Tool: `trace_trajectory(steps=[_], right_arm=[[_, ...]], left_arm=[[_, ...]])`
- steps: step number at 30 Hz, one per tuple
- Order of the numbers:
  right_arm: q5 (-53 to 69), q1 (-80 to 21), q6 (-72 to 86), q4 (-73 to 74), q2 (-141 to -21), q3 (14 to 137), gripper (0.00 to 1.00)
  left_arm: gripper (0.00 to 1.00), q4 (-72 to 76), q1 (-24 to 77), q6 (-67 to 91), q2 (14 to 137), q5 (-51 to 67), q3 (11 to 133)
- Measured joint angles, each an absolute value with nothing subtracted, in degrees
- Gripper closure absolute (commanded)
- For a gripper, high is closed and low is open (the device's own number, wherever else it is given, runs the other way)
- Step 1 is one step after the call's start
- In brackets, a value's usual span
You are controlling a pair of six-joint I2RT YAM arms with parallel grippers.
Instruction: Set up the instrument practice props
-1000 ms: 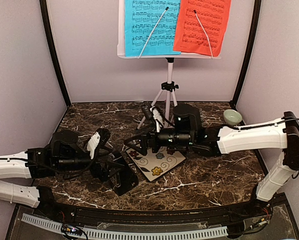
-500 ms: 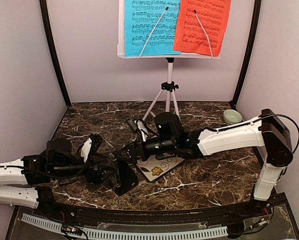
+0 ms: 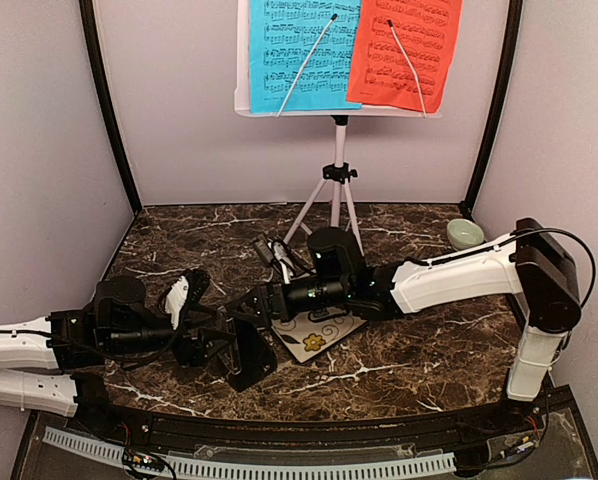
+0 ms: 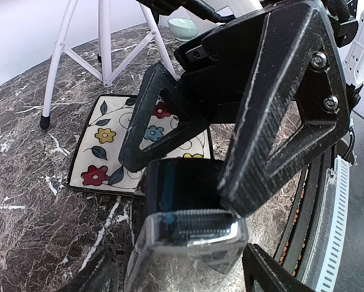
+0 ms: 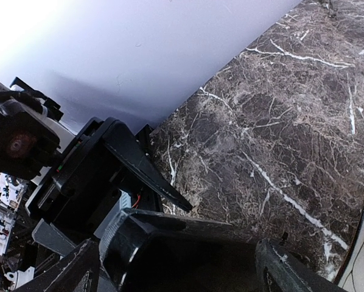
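The white music stand [image 3: 337, 180] stands on its tripod at the back, with the blue sheet [image 3: 294, 55] and the red sheet [image 3: 404, 50] on its desk. The black pyramid-shaped metronome [image 3: 247, 352] lies tilted at the front left. My left gripper [image 3: 207, 345] is open at one end of it, and it fills the lower middle of the left wrist view [image 4: 188, 207]. My right gripper [image 3: 244, 303] reaches in from the right. Its black fingers [image 4: 279, 103] straddle the metronome's other end, close on both sides, and still look open. The metronome also shows in the right wrist view [image 5: 188, 255].
The square floral tile [image 3: 317, 330] lies flat just right of the metronome, under my right arm. A small pale green bowl [image 3: 465, 234] sits at the back right. The tripod legs [image 4: 103, 42] stand behind the tile. Walls close in on three sides.
My right arm has swung left and forward, so its fingers now sit around the metronome. My left arm has drawn back slightly, and the metronome is still in about the same place.
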State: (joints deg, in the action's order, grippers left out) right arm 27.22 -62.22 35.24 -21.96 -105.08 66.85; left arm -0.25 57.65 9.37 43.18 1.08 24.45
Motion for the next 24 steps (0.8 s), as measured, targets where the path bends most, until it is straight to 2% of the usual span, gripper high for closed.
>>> trace_trajectory(steps=[7, 13, 20, 24], right_arm=[[27.2, -62.2, 36.4, -24.8, -105.2, 65.1, 0.25], [27.0, -62.3, 36.8, -25.9, -105.2, 64.8, 0.29], [27.1, -62.4, 36.9, -26.2, -105.2, 64.8, 0.34], [27.1, -62.5, 36.7, -26.3, -105.2, 64.8, 0.37]], left_arm=[[0.35, -0.3, 57.6, 8.0, 47.1, 2.1, 26.4], [0.39, -1.6, 57.6, 7.5, 45.7, 2.1, 27.4], [0.52, -3.6, 57.6, 6.8, 42.2, 2.1, 28.8], [0.5, -3.5, 57.6, 6.6, 43.4, 1.9, 29.2]])
